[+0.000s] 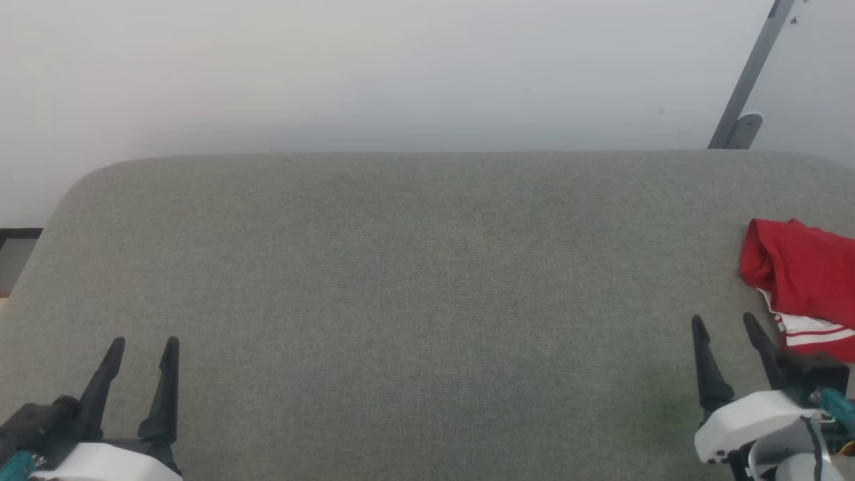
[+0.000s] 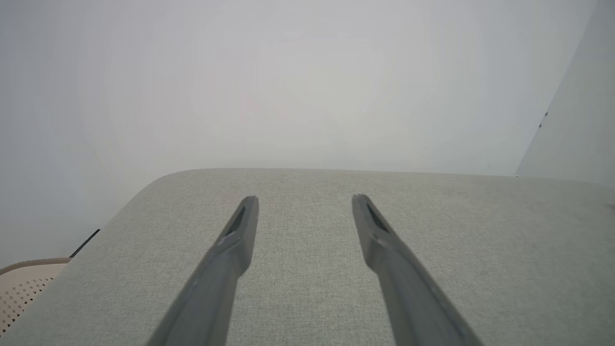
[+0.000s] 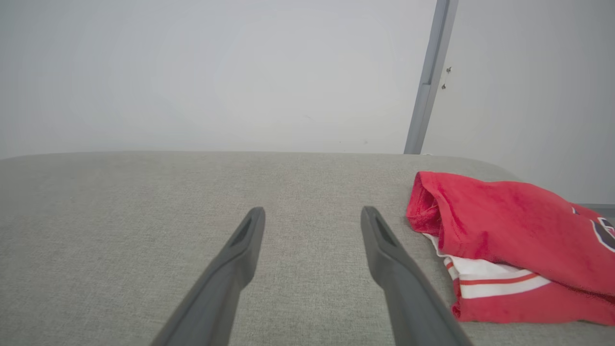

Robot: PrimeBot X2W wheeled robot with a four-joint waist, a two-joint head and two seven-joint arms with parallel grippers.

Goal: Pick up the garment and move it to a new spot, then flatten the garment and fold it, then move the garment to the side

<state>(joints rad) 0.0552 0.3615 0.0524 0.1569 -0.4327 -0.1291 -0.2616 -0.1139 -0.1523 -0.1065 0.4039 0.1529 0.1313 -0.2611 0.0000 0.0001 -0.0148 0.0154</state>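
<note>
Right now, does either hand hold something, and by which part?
Nothing is held. The left hand and the right hand are both open and empty; the red jersey lies apart, beside the right hand.

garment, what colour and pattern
Garment: red, with a white red-striped band; best in right wrist view.

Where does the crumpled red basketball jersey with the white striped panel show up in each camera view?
Head view: the red jersey lies at the right edge, just beyond the right gripper.
Right wrist view: red jersey at lower right, right of the right gripper's open fingers.
Left wrist view: grey fabric surface stretching ahead of the left gripper.
Shared landmark: the grey fabric surface's far edge against the white wall.
</note>
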